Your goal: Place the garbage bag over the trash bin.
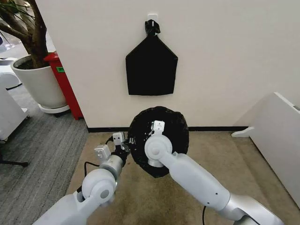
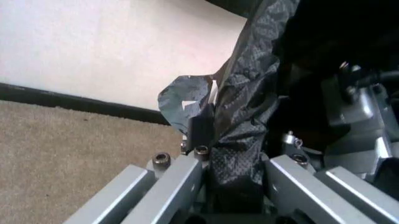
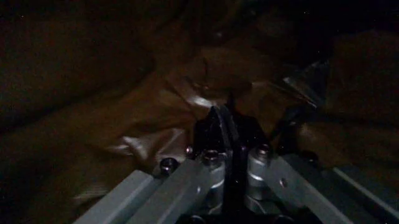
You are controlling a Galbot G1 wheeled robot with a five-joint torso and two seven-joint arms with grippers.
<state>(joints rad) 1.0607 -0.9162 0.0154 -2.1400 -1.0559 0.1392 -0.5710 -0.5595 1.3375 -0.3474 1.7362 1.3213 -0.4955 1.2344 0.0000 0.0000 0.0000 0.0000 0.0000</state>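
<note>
Carpeted corner by wall: garbage bag (image 1: 176,123) draped over bin, left gripper (image 2: 215,140) clamping its film, right gripper (image 3: 225,116) closed inside; seating judged next.

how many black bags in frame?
2. One garbage bag is draped over the bin on the carpet, with the left gripper at its edge and the right gripper above its middle. One flat bag hangs on the wall above.
</note>
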